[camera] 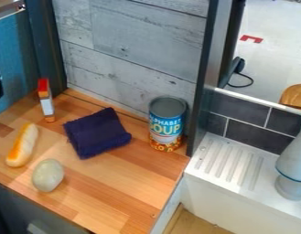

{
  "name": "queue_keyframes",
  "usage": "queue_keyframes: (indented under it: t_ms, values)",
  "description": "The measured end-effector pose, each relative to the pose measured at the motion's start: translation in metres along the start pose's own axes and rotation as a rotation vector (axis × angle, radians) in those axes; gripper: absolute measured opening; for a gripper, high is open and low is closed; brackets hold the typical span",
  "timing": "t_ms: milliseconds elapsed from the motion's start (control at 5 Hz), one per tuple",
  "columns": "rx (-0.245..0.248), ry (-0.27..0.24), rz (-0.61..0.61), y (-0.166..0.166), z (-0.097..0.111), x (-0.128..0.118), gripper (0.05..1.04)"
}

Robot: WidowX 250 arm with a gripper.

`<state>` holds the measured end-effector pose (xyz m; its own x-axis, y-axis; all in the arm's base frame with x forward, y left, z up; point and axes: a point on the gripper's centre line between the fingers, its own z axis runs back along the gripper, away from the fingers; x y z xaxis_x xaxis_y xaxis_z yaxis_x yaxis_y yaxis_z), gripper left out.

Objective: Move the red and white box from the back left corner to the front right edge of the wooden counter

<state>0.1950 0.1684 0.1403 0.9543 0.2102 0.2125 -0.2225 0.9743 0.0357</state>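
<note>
From where I operate, five small things rest on the wooden counter (131,183). A dark blue cloth (97,132) lies in the middle, apparently folded into a compact pad, so it should stay put. To its right, a soup can (166,125) stands upright on its flat base near the grey plank wall (131,32), probably its steadiest pose. Left of the cloth, a toy bread loaf (22,145) lies lengthwise, which likely limits rolling; nearer is a pale egg-shaped object (48,175), its rounded form perhaps less settled. Toward the far left is a slim red-topped box (46,103); it stands upright. I cannot tell whether my end effector is apart, together or clamped on anything.
</note>
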Motion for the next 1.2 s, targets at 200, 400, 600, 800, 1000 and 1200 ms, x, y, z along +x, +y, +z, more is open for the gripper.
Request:
queue_keyframes:
  t_ms: [200,400,600,800,1000,1200]
  values:
    - [-0.013,0.023,0.007,-0.001,-0.008,-0.002,1.0]
    - [-0.008,0.025,0.101,0.01,-0.036,0.011,1.0]
    - [0.018,-0.003,0.177,0.025,-0.045,0.031,1.0]
    - [0.007,-0.016,0.232,0.034,-0.056,0.049,1.001]
    - [-0.005,-0.022,0.267,0.041,-0.06,0.066,1.0]
    - [-0.002,-0.03,0.283,0.045,-0.063,0.074,1.0]
